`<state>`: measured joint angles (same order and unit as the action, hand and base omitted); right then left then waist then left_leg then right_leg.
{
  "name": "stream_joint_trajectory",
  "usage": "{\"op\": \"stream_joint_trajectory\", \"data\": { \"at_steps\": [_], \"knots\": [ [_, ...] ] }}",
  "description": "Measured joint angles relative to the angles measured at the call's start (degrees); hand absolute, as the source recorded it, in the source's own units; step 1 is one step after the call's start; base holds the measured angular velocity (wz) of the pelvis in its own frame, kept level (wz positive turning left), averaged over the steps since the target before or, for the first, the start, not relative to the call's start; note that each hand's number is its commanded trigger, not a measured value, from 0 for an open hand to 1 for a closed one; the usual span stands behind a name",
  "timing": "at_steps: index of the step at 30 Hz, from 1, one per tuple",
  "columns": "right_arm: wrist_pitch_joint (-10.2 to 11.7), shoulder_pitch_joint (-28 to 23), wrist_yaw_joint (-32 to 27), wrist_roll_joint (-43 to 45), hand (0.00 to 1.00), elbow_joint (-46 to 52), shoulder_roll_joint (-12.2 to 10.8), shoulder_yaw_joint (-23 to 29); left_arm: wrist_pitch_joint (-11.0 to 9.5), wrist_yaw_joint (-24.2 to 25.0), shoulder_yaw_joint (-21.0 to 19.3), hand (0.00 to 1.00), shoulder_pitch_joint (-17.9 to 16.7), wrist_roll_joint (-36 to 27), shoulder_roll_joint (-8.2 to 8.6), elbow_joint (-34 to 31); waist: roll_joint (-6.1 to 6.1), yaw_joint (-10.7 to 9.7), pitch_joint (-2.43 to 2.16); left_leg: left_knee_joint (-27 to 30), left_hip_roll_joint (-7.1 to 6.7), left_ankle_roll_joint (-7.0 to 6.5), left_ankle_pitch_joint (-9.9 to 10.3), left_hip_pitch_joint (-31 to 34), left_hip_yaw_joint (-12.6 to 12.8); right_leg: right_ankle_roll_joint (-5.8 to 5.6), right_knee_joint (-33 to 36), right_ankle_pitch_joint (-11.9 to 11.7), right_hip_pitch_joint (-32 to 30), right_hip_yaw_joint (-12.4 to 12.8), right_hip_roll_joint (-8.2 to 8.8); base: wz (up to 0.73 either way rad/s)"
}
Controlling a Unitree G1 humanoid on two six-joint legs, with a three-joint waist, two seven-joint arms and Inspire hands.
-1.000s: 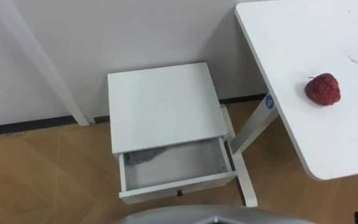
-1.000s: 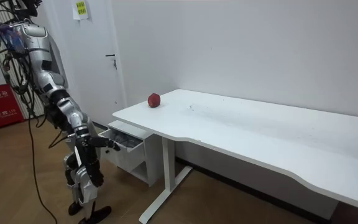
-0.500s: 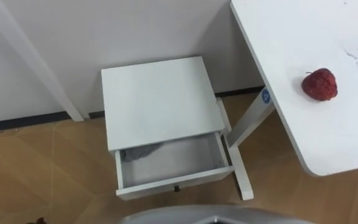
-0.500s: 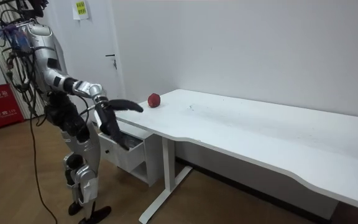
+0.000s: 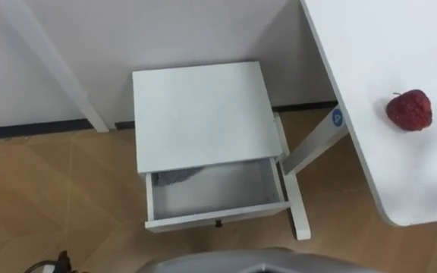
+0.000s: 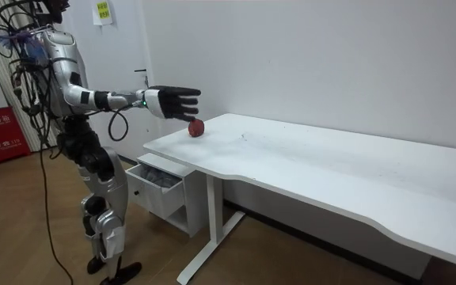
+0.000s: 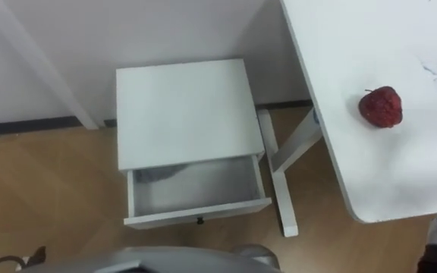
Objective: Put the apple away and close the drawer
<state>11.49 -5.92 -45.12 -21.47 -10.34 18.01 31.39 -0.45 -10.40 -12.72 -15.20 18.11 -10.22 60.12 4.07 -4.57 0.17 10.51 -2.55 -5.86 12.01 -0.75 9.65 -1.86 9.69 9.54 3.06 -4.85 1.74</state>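
A red apple (image 5: 410,111) lies on the white desk (image 5: 370,45), near its left end and towards the wall. Below and left of it stands a small white cabinet (image 5: 202,114) with its drawer (image 5: 217,206) pulled out. A grey cloth (image 5: 174,178) lies in the drawer's back left corner. In the room view I stand in front of the cabinet with my right arm stretched out at shoulder height. My right hand (image 6: 169,103) is open with spread fingers, just left of the apple (image 6: 196,127) and above it, holding nothing.
The cabinet backs onto a white wall with a dark skirting board (image 5: 29,130). The desk's white leg and foot (image 5: 297,199) stand right beside the drawer's right side. Wooden floor (image 5: 59,197) spreads to the left of the cabinet. A door (image 6: 129,63) is behind me.
My right arm has swung up from beside the drawer to shoulder height, and the hand now hangs near the apple. The eye view has shifted a little; apple and drawer stay put.
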Motion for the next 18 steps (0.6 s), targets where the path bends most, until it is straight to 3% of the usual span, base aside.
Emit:
{"op": "stream_joint_trajectory", "data": {
  "at_steps": [9, 18],
  "knots": [
    [-1.6, -0.1, 10.2, 8.7, 0.0, -0.1, 0.0, -5.8, 0.1, 0.0, 0.7, 0.0, 0.0, 0.0, -0.02, 0.1, 0.27, 0.7, 0.25, -0.3, -0.02, -0.03, 0.0, -0.8, -0.4, -0.02, -0.1, 0.0, 0.5, -0.1, 0.11, 0.04],
    [-2.5, -4.5, 20.3, 16.4, 0.0, -0.4, -0.2, -7.8, 0.0, -0.2, 0.6, 0.0, -0.5, 0.2, -0.32, -0.9, 0.67, 0.9, 0.35, -0.5, -0.04, -0.03, 0.0, -1.0, -0.2, -0.02, -0.1, 0.0, 0.9, 0.0, 0.11, 0.0]
  ]
}}
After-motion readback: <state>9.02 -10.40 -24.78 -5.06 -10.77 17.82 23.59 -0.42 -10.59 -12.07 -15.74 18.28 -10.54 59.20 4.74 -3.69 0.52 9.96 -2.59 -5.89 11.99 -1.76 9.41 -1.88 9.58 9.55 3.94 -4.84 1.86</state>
